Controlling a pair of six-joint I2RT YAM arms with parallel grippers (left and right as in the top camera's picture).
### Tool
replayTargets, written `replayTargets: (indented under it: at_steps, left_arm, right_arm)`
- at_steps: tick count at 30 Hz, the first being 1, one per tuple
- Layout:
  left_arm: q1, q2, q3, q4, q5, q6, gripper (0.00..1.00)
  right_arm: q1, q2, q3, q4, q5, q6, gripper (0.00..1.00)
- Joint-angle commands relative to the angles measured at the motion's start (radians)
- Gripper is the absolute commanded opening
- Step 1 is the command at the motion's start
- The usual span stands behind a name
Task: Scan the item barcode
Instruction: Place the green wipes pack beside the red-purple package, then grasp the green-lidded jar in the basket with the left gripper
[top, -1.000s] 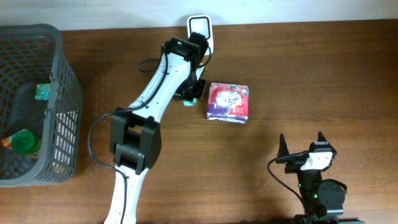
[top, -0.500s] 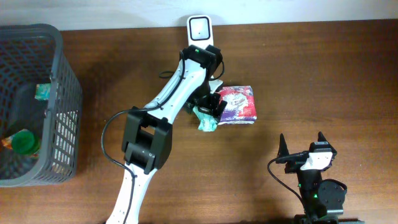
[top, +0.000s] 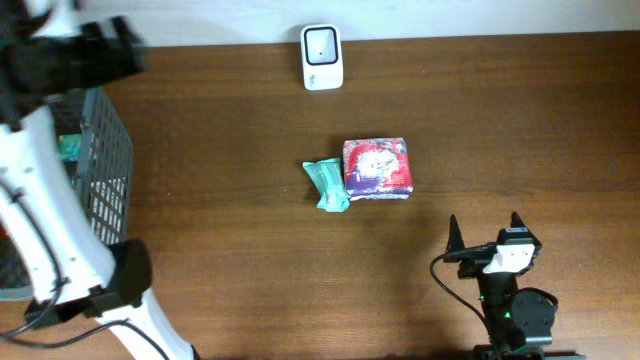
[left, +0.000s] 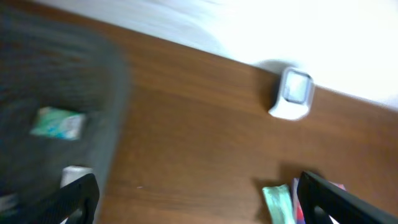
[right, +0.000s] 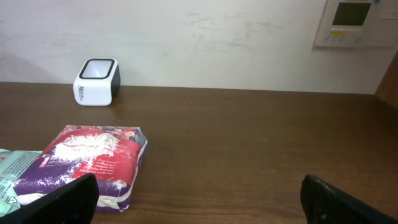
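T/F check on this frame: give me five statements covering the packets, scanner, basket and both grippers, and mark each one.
1. The green packet lies right beside the red-and-purple pack, on its basket side. True.
2. The left gripper holds the green packet. False: its jaws are open and empty, up near the basket.
3. The scanner stands at the far edge of the table. True.
4. The right gripper is shut on the red-and-purple pack. False: it is open, empty and apart from the pack.
5. The basket is empty. False: a green-and-white packet lies inside.
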Motion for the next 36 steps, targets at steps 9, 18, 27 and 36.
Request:
replayTargets:
  at_steps: [9, 18, 27, 36]
  left_arm:
    - [0.28, -0.003, -0.54, 0.123, -0.27, -0.03, 0.86]
    - [0.441, -0.003, -0.86, 0.275, -0.154, 0.171, 0.91]
    - [0.504, -0.003, -1.041, 0.341, -0.37, -0.038, 0.99]
    - [0.52, -0.002, -1.212, 0.483, -0.318, -0.037, 0.99]
  right_arm:
    - [0.009, -0.005, -0.005, -0.006, 0.011, 0.005, 0.99]
    - [0.009, -0.005, -0.005, -0.006, 0.011, 0.005, 0.99]
    - [0.009, -0.005, -0.005, -0.006, 0.011, 0.005, 0.99]
    - [0.009, -0.005, -0.005, -0.006, 0.011, 0.005, 0.98]
